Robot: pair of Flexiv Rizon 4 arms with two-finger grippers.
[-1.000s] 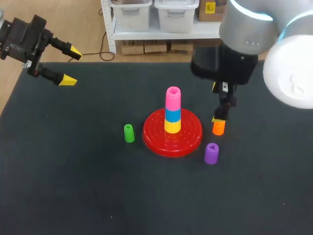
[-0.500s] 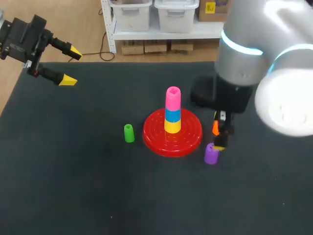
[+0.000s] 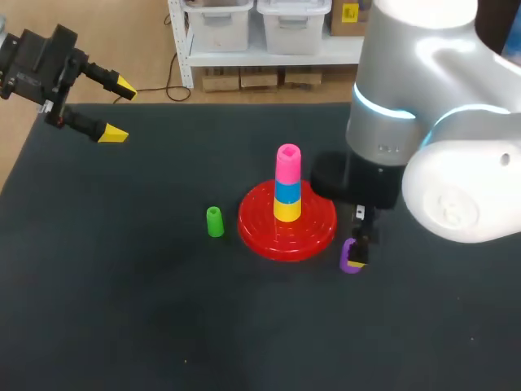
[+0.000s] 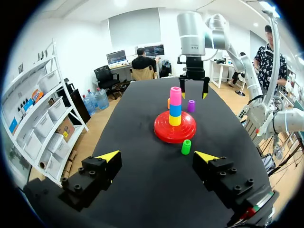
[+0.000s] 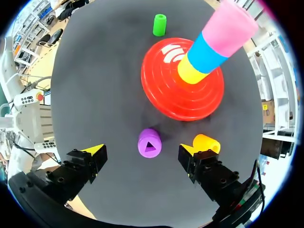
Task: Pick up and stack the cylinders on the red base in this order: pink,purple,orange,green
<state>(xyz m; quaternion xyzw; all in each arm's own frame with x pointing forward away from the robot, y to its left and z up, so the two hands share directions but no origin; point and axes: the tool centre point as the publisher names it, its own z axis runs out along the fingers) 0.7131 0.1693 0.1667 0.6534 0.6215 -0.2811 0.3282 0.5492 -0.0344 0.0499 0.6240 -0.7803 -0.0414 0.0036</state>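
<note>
Base [image 3: 319, 228]: red disc, flat on the dark table [image 3: 122, 285], near its middle.
Stack: on the base's middle stand yellow [image 3: 286, 211] lowest, blue [image 3: 286, 192] above it, pink [image 3: 287, 163] on top, all upright and in line.
Purple [image 5: 149, 142]: upright on the table, just beside the base's rim on the right arm's side, below the right gripper's fingers.
Orange [image 5: 207, 142]: on the table near the base and near purple. The head view hides it behind the right arm [image 3: 431, 163].
Green [image 3: 214, 221]: upright on the table, just beside the base on the side away from purple, well apart from both grippers.
Right gripper [image 5: 141, 151]: released, fingers spread wide above purple, not yet down around it, so neither touches it.
Left gripper [image 4: 158, 156]: released, fingers wide apart with nothing between them, at the table's far left corner, well apart from base and cylinders.
</note>
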